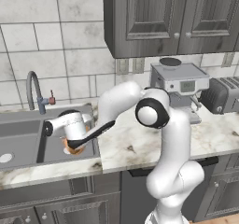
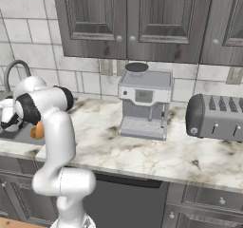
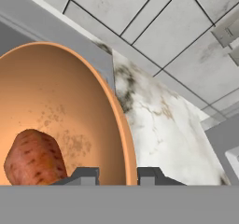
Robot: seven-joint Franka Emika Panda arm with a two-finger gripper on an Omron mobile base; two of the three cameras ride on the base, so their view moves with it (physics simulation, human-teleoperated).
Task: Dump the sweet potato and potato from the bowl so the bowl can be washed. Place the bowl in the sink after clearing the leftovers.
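My gripper [image 3: 119, 175] is shut on the rim of the orange-brown bowl [image 3: 70, 101], one finger inside the rim and one outside. The reddish sweet potato [image 3: 35, 160] lies inside the bowl, close to the inner finger. The potato is in plain view in the hand view. In the left base view the bowl [image 1: 74, 147] hangs under the hand [image 1: 70, 125] over the right basin of the grey sink [image 1: 23, 143], mostly hidden by the hand. From the right base view a patch of the bowl [image 2: 37, 131] shows behind the arm.
The curved faucet [image 1: 32, 90] with its red handle stands behind the sink. On the marble counter [image 1: 140, 148] to the right stand a coffee machine [image 1: 179, 85] and a toaster [image 1: 224, 94]. Dark wall cabinets [image 1: 172, 17] hang above.
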